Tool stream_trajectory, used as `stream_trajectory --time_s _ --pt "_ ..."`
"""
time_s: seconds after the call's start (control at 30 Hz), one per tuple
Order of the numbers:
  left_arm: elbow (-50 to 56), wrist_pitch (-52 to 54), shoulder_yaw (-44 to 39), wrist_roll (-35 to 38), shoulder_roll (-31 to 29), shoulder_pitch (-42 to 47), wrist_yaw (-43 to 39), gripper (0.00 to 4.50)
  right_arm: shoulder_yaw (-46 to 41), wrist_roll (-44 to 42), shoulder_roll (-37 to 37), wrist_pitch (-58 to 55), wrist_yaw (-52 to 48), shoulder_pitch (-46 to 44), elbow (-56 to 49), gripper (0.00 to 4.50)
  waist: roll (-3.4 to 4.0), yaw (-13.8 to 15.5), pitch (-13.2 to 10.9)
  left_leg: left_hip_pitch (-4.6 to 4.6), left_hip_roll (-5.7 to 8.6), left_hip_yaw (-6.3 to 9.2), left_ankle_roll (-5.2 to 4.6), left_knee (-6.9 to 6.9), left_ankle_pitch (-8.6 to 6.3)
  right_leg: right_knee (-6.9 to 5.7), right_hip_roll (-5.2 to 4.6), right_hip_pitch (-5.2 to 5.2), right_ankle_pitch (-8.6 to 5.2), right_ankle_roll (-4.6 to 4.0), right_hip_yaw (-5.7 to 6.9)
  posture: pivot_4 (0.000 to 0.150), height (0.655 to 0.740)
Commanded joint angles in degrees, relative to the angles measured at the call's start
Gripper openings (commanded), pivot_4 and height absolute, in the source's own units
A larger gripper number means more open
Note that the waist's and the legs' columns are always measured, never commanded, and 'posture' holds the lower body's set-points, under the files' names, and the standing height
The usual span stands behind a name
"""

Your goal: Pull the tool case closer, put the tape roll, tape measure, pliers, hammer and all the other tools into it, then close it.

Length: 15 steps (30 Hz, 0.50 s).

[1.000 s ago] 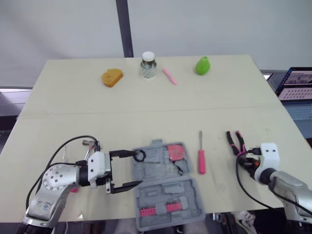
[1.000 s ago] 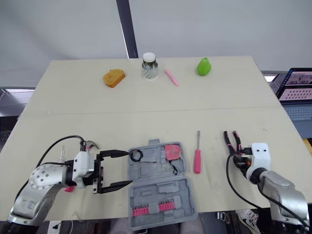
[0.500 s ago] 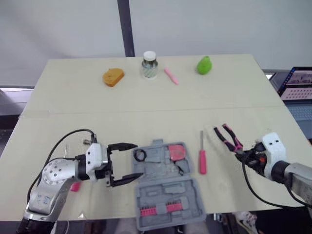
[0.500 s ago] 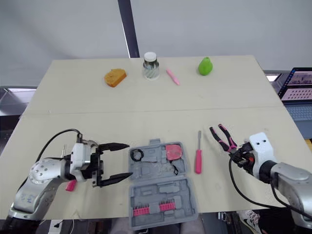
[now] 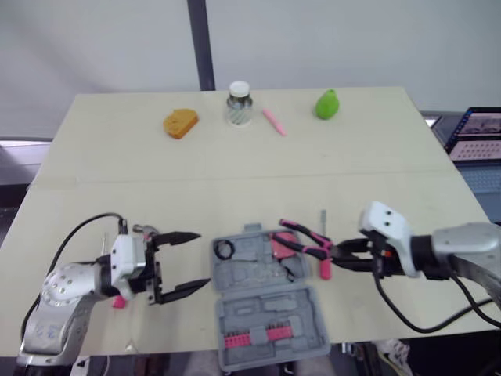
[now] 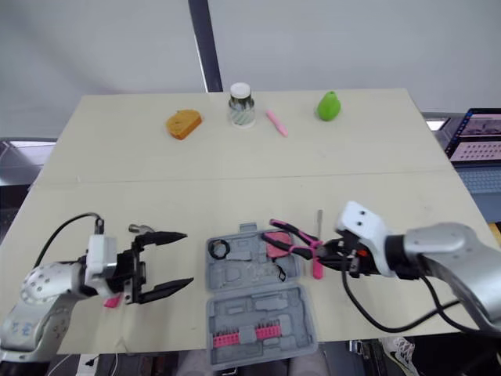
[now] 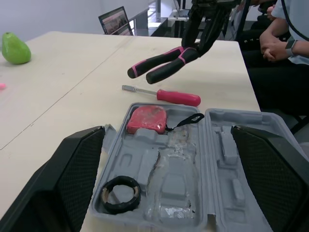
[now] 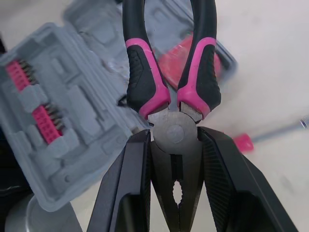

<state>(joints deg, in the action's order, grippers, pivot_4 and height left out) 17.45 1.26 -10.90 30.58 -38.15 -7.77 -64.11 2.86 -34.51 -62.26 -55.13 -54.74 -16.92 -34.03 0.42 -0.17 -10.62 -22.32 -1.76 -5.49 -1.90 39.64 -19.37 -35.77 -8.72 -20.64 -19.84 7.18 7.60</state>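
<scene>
The grey tool case (image 5: 270, 309) lies open at the table's front middle. In it sit a black tape roll (image 5: 224, 249), a pink tape measure (image 5: 280, 245) and a strip of pink bits (image 5: 252, 337). My right gripper (image 5: 347, 256) is shut on the pink-and-black pliers (image 5: 304, 239) by their jaws. It holds them in the air over the case's right side, handles pointing left. A pink screwdriver (image 5: 323, 266) lies on the table just right of the case. My left gripper (image 5: 203, 258) stands open left of the case, holding nothing. A hammer head (image 5: 143, 229) shows beside the left arm.
Along the far edge stand an orange bread-shaped thing (image 5: 180, 123), a glass jar (image 5: 239, 104), a pink pen (image 5: 273, 122) and a green pear (image 5: 326, 104). A laptop (image 5: 479, 131) sits off the table's right side. A seated person (image 7: 285, 48) shows beyond the table.
My right gripper lifted the pliers off the table at the right and carried them left over the case. My left gripper drew back leftward from the case, staying open.
</scene>
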Motion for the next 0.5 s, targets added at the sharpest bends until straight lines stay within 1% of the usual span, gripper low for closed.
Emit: stream_trajectory --time_s 0.03,0.27,0.5 --pt "1.9 -1.2 -2.1 0.6 -1.0 -2.7 -0.9 4.5 7.7 2.3 -0.1 0.4 -4.4 -7.4 0.4 0.98 0.02 0.0 0.0 -0.01 -0.01 -0.01 0.0 0.01 0.0 0.02 -0.01 -0.01 0.0 0.0 -0.03 0.15 0.695" --pt "1.4 -4.2 -3.2 -0.7 0.3 -8.4 -0.3 4.5 22.6 11.3 3.7 4.7 -10.3 -19.8 5.2 0.98 0.01 -0.1 0.0 -0.06 0.02 0.02 0.02 0.01 -0.01 0.0 -0.07 -0.05 0.0 -0.01 0.01 0.15 0.695" --pt "0.1 -7.0 -4.4 -1.6 1.4 -13.3 0.2 4.5 31.2 18.7 9.6 8.5 -14.0 -26.4 10.4 0.98 0.01 -0.3 0.0 -0.06 0.0 -0.02 0.02 0.02 0.0 -0.09 -0.05 -0.1 0.0 -0.01 0.08 0.15 0.695"
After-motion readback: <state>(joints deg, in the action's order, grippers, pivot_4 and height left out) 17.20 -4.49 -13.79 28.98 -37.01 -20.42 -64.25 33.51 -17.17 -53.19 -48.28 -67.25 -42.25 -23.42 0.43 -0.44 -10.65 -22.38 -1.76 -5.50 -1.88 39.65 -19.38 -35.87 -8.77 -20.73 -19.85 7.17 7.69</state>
